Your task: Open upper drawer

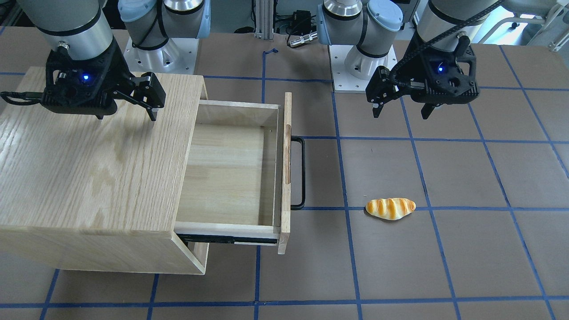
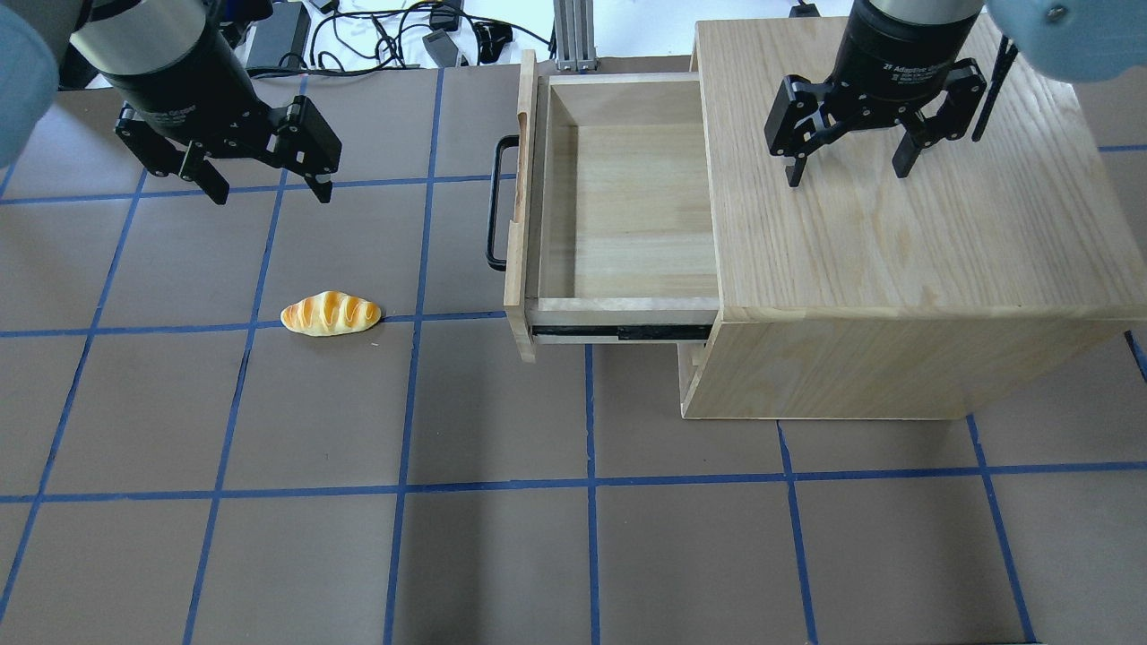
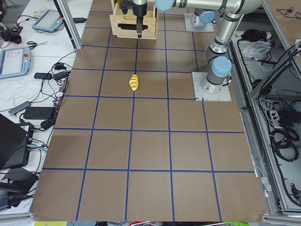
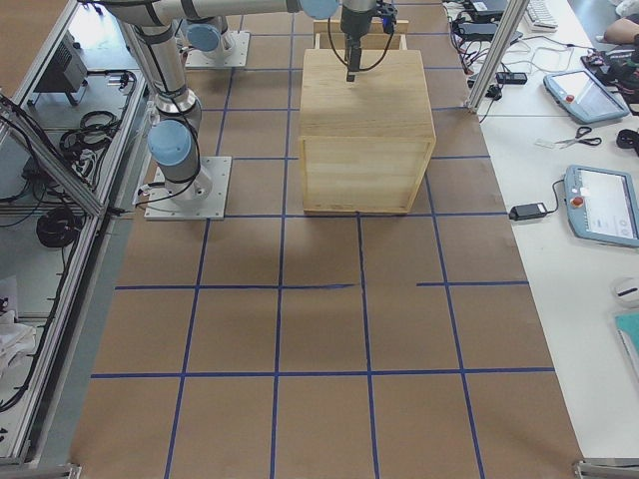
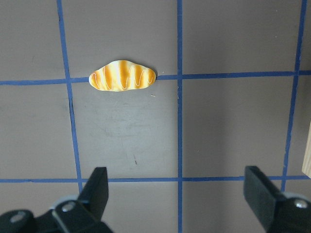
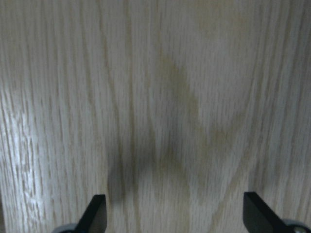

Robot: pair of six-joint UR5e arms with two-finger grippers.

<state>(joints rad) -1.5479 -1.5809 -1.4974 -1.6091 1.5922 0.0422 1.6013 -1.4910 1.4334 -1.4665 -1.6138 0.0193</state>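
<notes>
The upper drawer (image 1: 224, 173) (image 2: 632, 210) is pulled well out of the pale-wood cabinet (image 1: 89, 160) (image 2: 896, 233), and its inside is bare. Its front panel (image 2: 518, 206) has a black bar handle (image 1: 302, 173) (image 2: 492, 202). My left gripper (image 1: 401, 114) (image 2: 269, 194) is open and empty above the table, apart from the handle. In the left wrist view its fingers (image 5: 97, 189) stand wide apart. My right gripper (image 1: 126, 118) (image 2: 847, 175) is open and empty just above the oak-grain cabinet top (image 6: 160, 97).
A toy bread roll (image 1: 390, 208) (image 2: 331, 314) (image 5: 122, 76) lies on the brown mat with blue tape lines, in front of my left gripper. The cabinet's lower front panel (image 2: 688, 372) is shut. Cables lie at the table's far edge.
</notes>
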